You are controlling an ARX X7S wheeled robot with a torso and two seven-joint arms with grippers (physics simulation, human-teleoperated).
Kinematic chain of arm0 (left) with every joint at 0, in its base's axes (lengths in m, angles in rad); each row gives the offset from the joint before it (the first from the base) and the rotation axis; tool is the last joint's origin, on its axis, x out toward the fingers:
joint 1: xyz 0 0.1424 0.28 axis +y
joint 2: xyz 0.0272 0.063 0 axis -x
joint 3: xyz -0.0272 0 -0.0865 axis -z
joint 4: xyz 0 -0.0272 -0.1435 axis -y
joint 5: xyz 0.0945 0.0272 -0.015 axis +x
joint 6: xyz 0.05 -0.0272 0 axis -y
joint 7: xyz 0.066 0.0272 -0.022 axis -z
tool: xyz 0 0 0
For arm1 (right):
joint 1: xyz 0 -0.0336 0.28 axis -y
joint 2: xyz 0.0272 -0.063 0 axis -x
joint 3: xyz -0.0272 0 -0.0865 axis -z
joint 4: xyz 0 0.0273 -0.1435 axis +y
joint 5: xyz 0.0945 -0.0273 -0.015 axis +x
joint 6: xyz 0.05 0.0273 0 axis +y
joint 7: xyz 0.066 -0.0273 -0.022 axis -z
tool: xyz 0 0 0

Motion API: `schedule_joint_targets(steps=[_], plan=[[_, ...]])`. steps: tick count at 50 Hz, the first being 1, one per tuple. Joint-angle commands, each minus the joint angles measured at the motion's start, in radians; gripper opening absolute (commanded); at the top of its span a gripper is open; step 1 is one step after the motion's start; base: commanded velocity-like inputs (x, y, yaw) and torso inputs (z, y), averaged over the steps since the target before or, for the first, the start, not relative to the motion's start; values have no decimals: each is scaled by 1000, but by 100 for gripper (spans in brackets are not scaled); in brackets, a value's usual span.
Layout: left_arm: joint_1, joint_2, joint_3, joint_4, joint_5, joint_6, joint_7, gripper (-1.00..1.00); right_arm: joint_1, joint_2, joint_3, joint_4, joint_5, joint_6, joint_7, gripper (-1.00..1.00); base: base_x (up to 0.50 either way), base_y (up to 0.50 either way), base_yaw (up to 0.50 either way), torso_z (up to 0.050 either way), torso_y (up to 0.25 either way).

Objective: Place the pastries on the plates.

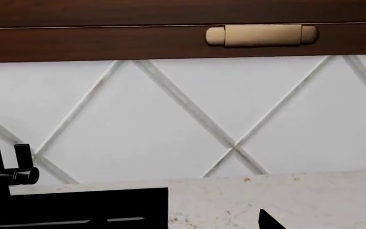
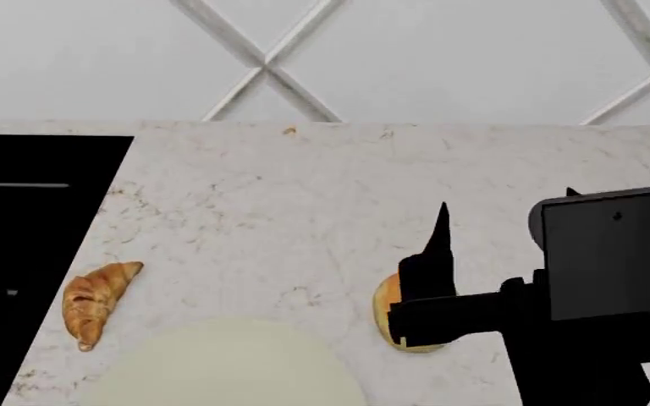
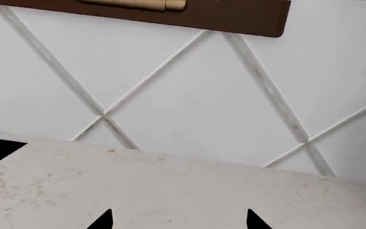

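Right gripper (image 2: 438,254) hides bun (image 2: 386,304) beside plate (image 2: 223,368)

White diamond-tiled wall (image 2: 438,59) behind speckled marble counter (image 2: 302,194), dark wood cabinet (image 1: 106,43) with brass handle (image 1: 262,35) above.

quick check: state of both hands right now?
Left hand: only one fingertip in view, cannot tell.
Right hand: open, fingers apart, holding nothing; it hovers over the bun.
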Motion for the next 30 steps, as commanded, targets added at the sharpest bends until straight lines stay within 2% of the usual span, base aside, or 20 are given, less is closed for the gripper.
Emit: schedule_joint_targets(steps=[1,5,15,30], plan=[[1,-2,6,-2,-7,7,-7,100,110,-5,16,221,374,118,215,100,0,0,0,0,0],[11,-9,3,-7,-6,16,-1,100,98,11,-80,288,288,28,188,100,0,0,0,0,0],[18,-26,-31,0,-45,-3,-1,100,88,-4,-149,350,272,2,175,100,0,0,0,0,0],[24,-41,-28,-14,-52,11,5,100,74,-9,-281,521,162,-142,91,100,0,0,0,0,0]])
